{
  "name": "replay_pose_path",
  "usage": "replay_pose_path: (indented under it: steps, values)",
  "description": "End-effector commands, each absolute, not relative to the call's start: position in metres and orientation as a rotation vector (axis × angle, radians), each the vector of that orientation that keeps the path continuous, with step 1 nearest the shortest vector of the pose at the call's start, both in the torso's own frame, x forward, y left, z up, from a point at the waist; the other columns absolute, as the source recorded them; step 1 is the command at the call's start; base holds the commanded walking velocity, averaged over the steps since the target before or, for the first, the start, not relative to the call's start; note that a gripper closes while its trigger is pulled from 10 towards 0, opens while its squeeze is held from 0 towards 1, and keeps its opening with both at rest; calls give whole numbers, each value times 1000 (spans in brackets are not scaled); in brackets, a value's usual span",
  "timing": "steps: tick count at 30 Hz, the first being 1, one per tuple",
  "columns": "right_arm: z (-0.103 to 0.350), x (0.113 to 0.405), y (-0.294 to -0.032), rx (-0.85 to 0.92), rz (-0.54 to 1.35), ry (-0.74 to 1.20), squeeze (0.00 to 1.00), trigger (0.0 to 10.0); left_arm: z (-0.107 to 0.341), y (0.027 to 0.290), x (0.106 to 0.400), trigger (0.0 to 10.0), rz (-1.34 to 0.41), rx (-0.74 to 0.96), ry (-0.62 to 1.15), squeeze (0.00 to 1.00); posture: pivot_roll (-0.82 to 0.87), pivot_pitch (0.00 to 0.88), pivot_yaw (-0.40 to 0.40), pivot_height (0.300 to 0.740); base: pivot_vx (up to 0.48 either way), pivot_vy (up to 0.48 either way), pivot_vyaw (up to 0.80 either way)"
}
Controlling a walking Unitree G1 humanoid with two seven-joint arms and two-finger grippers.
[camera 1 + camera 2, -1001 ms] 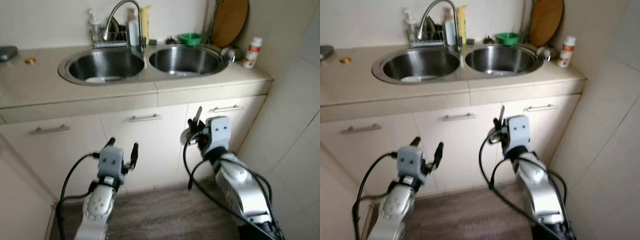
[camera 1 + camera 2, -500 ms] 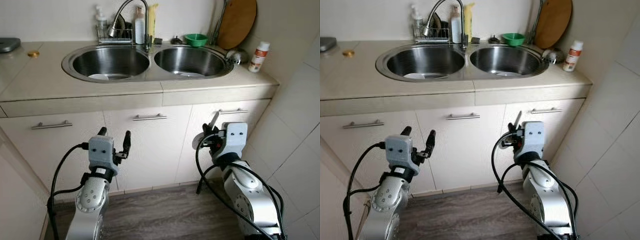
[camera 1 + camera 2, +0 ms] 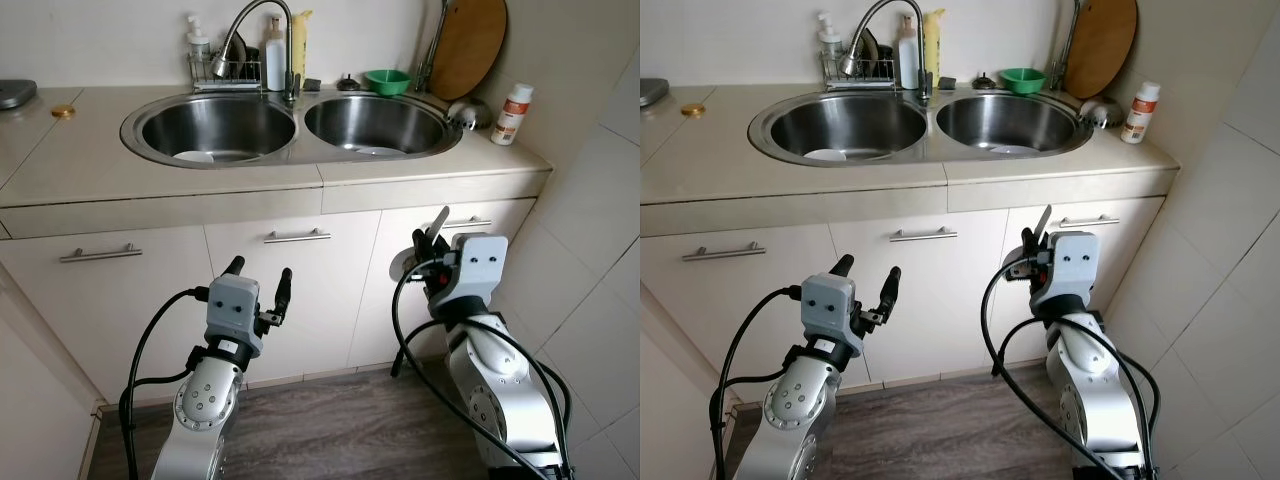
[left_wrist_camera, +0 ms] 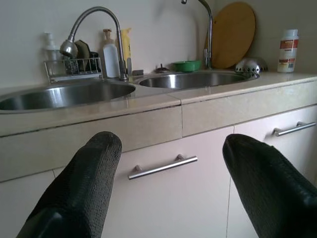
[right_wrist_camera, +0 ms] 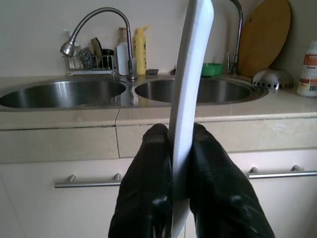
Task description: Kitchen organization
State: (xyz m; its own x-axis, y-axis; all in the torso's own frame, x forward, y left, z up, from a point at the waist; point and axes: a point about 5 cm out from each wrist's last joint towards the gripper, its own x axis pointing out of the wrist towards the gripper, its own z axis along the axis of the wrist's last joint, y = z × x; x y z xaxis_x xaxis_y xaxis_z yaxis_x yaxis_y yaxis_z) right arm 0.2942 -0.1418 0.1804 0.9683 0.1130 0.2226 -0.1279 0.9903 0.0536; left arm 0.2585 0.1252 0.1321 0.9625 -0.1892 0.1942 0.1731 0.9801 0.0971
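Observation:
My right gripper (image 5: pixel 179 131) is shut on the handle of a ladle-like utensil, held upright. It hangs in front of the right cabinet door, below the counter edge, and the handle (image 3: pixel 437 220) rises above its fingers. My left gripper (image 3: pixel 260 270) is open with nothing between its fingers (image 4: pixel 84 183), facing the middle cabinet door. Above them is a steel double sink (image 3: pixel 300 105). A white dish (image 3: pixel 195 157) lies in its left bowl and another (image 3: pixel 375 150) in the right bowl.
Behind the sink stand a tap (image 3: pixel 250 25), a wire rack with bottles (image 3: pixel 225 72), a green bowl (image 3: pixel 386 78), a round wooden board (image 3: pixel 475 45), a metal colander (image 3: pixel 468 112) and a red-labelled bottle (image 3: pixel 512 102). A tiled wall (image 3: pixel 600 220) closes the right side.
The camera has moved, so the whole scene shifted. The left gripper has risen a little before the cabinets. The right gripper stays shut on the utensil.

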Motion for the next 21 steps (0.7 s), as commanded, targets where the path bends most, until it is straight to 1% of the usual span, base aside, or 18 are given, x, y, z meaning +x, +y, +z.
replay_pose_path:
  steps: [1, 7, 12, 21]
  values:
    - [192, 298, -140, 69, 122, -267, 0, 0, 140, 127, 262, 10000, -173, 87, -249, 0, 6, 0, -50, 740, 0, 0, 775]
    - [211, 309, -134, 60, 151, -353, 0, 0, 156, 131, 268, 10000, -147, 107, -326, 0, 29, 0, -53, 740, 332, 0, 800]
    - [211, 311, -134, 70, 137, -359, 0, 0, 163, 137, 269, 10000, -127, 118, -355, 0, 39, 0, -56, 740, 364, 0, 783]
    - [214, 316, -139, 77, 94, -374, 0, 0, 168, 138, 274, 10000, -127, 124, -373, 0, 36, 0, -49, 740, 364, 0, 0]
